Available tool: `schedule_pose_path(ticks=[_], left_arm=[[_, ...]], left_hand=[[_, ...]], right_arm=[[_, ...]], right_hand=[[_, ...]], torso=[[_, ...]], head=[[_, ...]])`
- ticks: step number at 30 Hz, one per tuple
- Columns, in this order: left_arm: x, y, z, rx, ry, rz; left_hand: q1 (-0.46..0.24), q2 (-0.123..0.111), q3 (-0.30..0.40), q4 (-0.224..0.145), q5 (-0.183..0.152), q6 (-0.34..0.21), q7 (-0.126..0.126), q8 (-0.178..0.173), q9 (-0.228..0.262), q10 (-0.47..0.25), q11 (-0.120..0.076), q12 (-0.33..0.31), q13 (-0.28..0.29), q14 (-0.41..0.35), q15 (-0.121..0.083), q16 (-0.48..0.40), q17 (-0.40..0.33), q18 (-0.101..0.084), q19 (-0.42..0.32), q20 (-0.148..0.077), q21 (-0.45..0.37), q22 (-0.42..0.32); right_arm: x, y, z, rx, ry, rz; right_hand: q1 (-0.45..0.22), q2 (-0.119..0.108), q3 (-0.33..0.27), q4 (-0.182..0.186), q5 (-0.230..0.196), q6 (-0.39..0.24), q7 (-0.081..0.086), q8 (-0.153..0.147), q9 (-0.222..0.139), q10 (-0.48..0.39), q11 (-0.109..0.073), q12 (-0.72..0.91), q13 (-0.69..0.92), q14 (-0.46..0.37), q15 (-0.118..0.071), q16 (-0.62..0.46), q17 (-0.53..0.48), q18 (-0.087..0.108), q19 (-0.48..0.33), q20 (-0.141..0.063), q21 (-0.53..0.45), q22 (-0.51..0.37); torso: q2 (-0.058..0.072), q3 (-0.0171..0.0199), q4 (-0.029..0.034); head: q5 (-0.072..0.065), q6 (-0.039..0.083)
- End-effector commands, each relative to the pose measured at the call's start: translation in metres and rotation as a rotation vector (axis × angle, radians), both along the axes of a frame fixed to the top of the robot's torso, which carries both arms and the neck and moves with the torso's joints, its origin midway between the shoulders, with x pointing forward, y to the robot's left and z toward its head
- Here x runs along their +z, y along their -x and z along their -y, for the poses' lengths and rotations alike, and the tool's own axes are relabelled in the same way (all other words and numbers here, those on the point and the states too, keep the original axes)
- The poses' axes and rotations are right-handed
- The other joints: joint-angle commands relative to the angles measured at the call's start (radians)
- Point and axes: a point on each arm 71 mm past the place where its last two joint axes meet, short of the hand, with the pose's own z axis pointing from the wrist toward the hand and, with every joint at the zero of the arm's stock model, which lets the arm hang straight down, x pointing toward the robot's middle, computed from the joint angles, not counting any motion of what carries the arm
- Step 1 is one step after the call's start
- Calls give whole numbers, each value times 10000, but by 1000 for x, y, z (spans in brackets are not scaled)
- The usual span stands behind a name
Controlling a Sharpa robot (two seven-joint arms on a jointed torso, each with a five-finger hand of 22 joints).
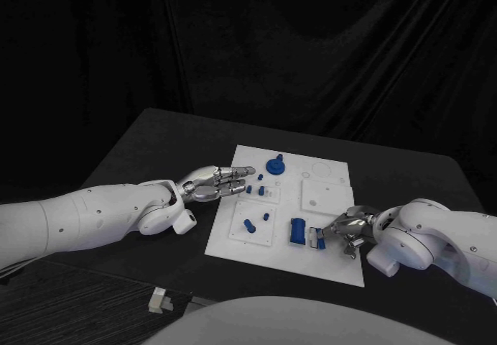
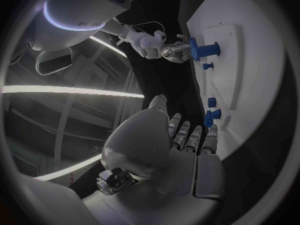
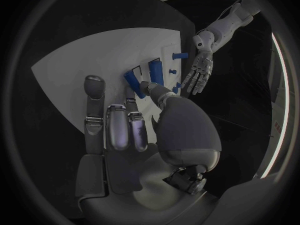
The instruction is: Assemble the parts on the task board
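Presently noted:
Left hand (image 1: 215, 181): held open, nothing gripped, at the task board's (image 1: 330, 267) left edge.
Right hand (image 1: 350, 231): blue block (image 1: 316, 238) touched; grip cannot be told.

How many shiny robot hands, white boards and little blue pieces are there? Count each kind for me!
Silver hands: 2 (left hand, right hand)
White task board: 1
Blue parts: 9 that I can make out
Total: 12

A lab-like robot test room: black-draped backdrop (image 1: 311, 57), black table (image 1: 155, 144), white task board (image 1: 332, 262).
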Motion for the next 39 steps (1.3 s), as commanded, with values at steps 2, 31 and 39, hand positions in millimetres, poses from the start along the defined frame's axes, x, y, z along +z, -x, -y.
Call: schedule_pose_path(ticks=[2,31,39], left_arm=[[11,2,2,-293,1271,1024],[11,2,2,-269,1247,1044],[11,2,3,-291,1245,1007]], left_hand=[[181,-19,5,-93,176,-15,54,21,-34,-41,58,113,-9,5,149,156,40,-25,15,82,-28,39],[213,-20,30,-98,192,31,57,29,-28,-32,68,138,-4,-11,133,137,34,-32,15,77,-29,31],[231,-23,46,-94,198,23,66,29,-29,-30,78,142,-3,-16,107,139,33,-30,15,62,-29,30]], right_arm=[[-1,3,2,-37,-32,-454],[8,1,-1,29,-231,-530],[7,0,-3,79,-161,-502]], right_hand=[[-219,199,692,21,109,302,-156,768,785,942,-103,-46,2297,565,-91,10,-79,4,-18,-9,-185,669],[-263,254,693,-97,64,146,-147,867,962,1093,-104,168,2520,690,-108,392,402,-455,689,-52,3002,1357],[-340,319,636,-46,54,112,-140,902,1018,1098,-96,176,2527,691,-104,406,408,-457,713,-55,3069,1355]], torso=[[5,1,-3],[3,1,4],[1,-1,-1]], head=[[25,-2],[-35,-2],[-19,-2]])
